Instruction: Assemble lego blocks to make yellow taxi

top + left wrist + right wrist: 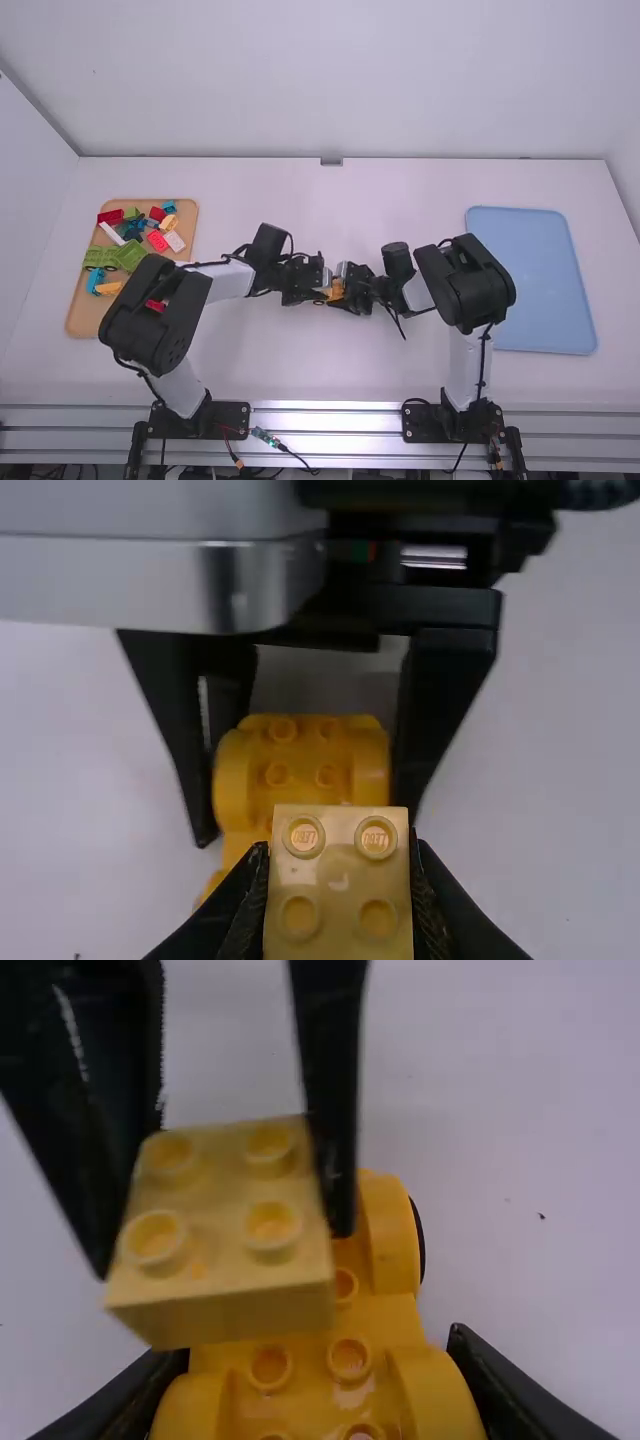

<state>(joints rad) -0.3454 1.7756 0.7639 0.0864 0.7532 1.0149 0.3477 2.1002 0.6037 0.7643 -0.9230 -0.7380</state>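
- Counter (290,370), white, spanning the frame; near its center, the two grippers meet tip to tip.
- Left gripper (324,284), just left of the meeting point in the high view. In its own wrist view, its fingers (240,910) are closed on opposite sides of a pale yellow block (340,878), a square piece with four round studs.
- Right gripper (344,285), just right of that point. Its fingers (497,1382) grip a deeper yellow base (310,1360) across its width.
- The yellow base, studded, with rounded fenders along its sides; the dark curved edge of a wheel (421,1245) shows beside one fender. In the high view it lies at the center of the frame.
- The pale yellow block, overlapping part of the base in both wrist views; whether the two touch cannot be told.
- Tan tray (82,322), at the left of the frame, bearing assorted pieces: red block (110,216) and white strip (111,234) toward its far end, pink block (174,241) near its right edge, green block (131,255) around its middle, blue piece (95,281) below.
- Blue tray (540,280), at the right of the frame, beyond the right arm (468,285).
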